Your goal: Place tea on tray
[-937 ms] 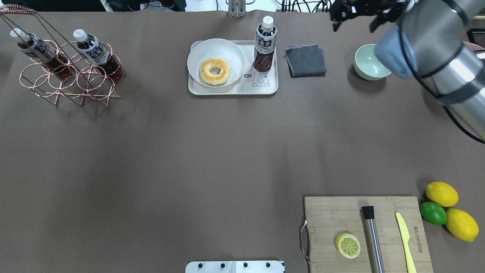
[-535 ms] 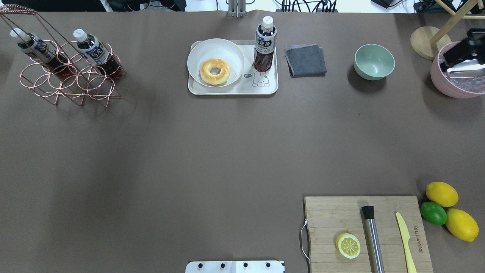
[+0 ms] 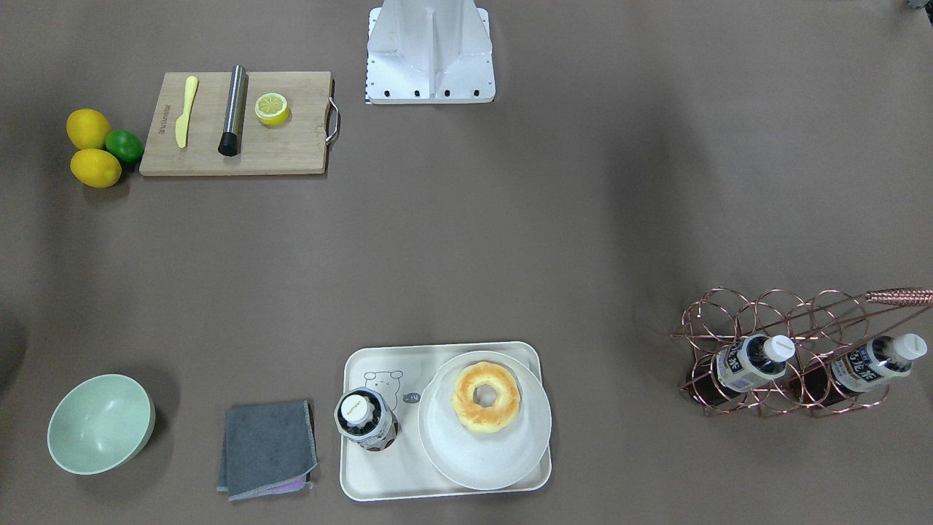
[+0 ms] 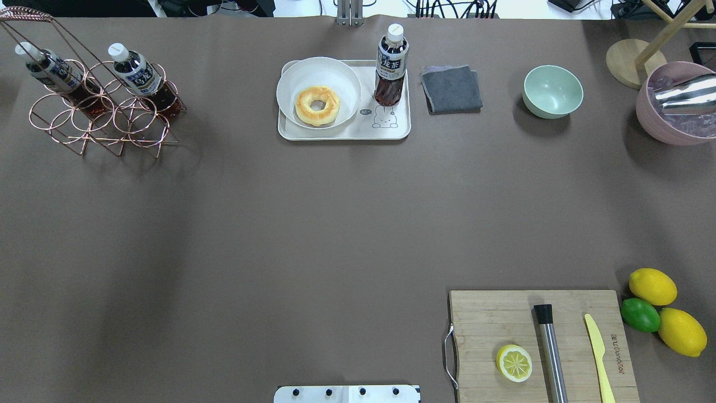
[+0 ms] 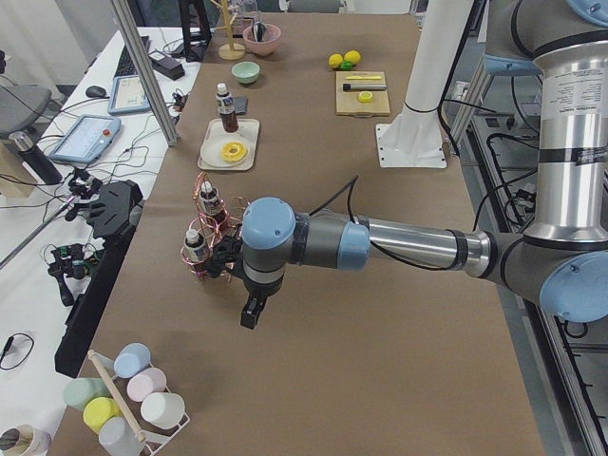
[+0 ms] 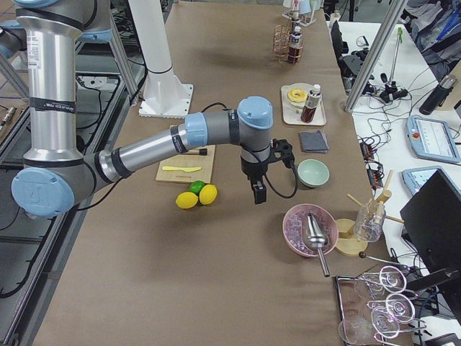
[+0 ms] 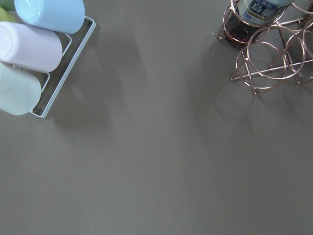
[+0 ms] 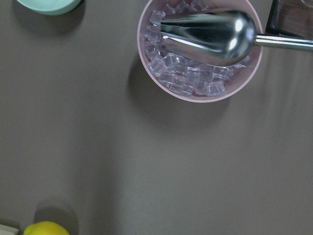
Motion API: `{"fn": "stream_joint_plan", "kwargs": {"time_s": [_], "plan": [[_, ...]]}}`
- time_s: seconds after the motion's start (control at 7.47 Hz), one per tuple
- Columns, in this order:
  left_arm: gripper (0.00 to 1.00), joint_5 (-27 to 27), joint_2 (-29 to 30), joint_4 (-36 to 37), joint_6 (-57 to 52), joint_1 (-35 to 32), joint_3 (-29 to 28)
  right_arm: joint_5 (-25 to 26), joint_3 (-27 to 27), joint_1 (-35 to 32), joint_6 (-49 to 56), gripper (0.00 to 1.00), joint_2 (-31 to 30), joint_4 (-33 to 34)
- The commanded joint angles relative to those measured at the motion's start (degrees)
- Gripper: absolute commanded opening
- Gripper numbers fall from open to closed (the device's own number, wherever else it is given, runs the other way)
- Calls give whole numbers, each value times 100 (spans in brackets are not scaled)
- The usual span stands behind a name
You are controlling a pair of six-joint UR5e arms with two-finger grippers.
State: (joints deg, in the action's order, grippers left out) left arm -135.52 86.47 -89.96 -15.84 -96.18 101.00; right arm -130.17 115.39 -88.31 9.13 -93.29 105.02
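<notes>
One tea bottle [image 4: 391,64] stands upright on the cream tray [image 4: 344,133], at its corner next to the bear drawing; it also shows from above in the front-facing view [image 3: 364,419]. Two more tea bottles [image 4: 53,70] [image 4: 137,70] lie tilted in a copper wire rack [image 4: 100,117]. My left gripper [image 5: 250,312] hangs above the table beside the rack and shows only in the exterior left view, so I cannot tell its state. My right gripper [image 6: 258,193] hangs near the lemons and shows only in the exterior right view; I cannot tell its state either.
A white plate [image 4: 291,106] with a donut [image 4: 317,105] fills the tray's other side. A grey cloth [image 4: 451,88], a green bowl [image 4: 552,90] and a pink bowl of ice [image 4: 665,131] with a metal scoop stand nearby. A cutting board [image 4: 492,319], two lemons and a lime [image 4: 640,314] lie near the robot.
In the overhead view my right arm has withdrawn past the right edge and left the frame, uncovering the pink ice bowl. The bottles and tray have not moved.
</notes>
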Motion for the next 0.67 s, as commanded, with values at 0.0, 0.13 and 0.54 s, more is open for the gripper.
{"fn": "stream_joint_plan", "kwargs": {"time_s": [0.0, 0.13, 0.54], "plan": [[97, 148, -131, -901, 45, -76, -555, -17, -262, -354, 581, 100, -259, -42], [97, 184, -122, -884, 89, -85, -442, -17, -471, -354, 755, 100, -321, -52], [97, 176, -130, -866, 204, -112, -134, -35, -922, -678, 1161, 100, -435, -499]]}}
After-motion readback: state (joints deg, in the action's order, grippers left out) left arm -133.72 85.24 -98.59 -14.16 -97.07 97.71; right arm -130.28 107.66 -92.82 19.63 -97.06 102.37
